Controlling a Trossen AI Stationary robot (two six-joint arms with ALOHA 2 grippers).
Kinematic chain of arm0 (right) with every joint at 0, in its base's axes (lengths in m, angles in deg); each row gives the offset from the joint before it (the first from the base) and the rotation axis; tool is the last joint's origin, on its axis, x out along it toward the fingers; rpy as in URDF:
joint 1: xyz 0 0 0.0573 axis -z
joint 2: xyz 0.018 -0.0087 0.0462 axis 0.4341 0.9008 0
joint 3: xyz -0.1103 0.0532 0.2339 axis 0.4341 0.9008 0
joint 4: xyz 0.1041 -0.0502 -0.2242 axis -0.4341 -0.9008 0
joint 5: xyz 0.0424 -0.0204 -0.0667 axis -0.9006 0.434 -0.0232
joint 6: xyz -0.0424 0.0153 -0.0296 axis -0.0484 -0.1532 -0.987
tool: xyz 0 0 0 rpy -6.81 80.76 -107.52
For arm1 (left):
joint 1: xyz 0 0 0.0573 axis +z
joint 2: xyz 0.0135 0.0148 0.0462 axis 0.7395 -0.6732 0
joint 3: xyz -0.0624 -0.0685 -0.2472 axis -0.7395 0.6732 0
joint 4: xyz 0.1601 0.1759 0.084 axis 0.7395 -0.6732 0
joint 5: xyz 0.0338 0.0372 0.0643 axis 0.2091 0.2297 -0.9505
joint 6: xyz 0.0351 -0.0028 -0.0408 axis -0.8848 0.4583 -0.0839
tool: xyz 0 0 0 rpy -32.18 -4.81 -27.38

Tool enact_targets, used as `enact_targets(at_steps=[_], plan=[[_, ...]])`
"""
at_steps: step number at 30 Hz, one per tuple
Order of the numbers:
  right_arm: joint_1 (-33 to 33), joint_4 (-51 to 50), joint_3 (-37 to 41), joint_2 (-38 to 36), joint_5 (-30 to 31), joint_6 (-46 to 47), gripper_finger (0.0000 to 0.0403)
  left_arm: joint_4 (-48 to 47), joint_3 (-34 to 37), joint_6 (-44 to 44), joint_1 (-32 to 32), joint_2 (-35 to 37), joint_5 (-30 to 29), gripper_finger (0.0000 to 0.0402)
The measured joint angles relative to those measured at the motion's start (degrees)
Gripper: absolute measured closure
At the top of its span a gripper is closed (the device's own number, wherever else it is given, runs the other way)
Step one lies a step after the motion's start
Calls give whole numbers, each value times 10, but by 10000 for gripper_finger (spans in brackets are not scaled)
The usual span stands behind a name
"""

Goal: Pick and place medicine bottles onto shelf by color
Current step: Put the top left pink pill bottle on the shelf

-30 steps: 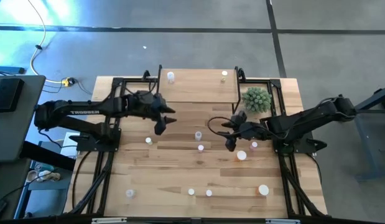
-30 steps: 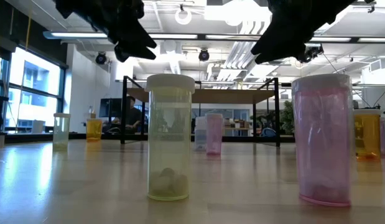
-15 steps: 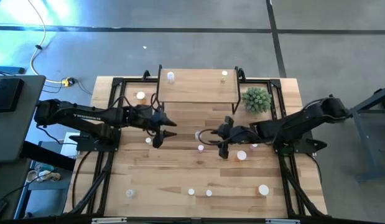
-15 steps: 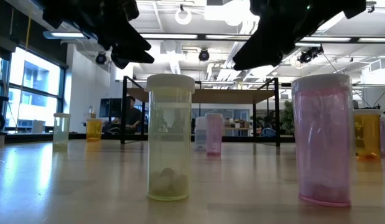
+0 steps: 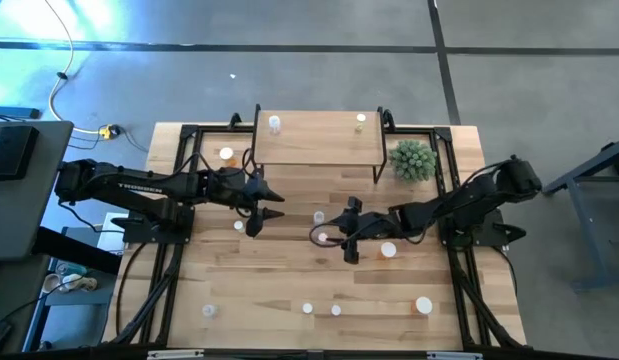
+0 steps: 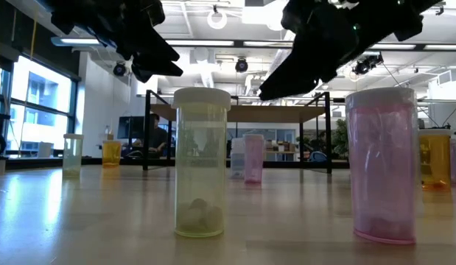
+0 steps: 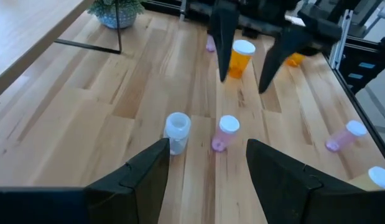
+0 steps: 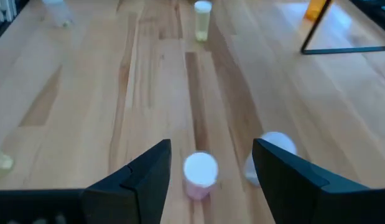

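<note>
The surface [image 5: 289,280] carried the shelf [image 5: 319,150] at its far edge, with two bottles already standing on it. The other medicine bottles [image 5: 336,310] stood scattered over the surface.

The left gripper [image 5: 261,207] hung above the middle of the surface, its fingers spread and empty.

The right gripper [image 5: 351,240] hung low near the centre, fingers spread, empty, just beside a pink bottle [image 8: 200,173] and a clear bottle [image 8: 267,158].

The step in hand seemed to be the approach for a pick. The next move probably called for lowering the fingers around the pink bottle, then closing them.
</note>
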Motion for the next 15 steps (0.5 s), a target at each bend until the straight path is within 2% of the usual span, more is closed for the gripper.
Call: enact_targets(at_steps=[8, 15], plan=[[4, 54, 0, 63, 5, -31, 187, -2, 0, 1, 0, 0, 2, 200], [18, 64, 0, 82, -8, -18, 187, -2, 0, 0, 0, 0, 2, 200]])
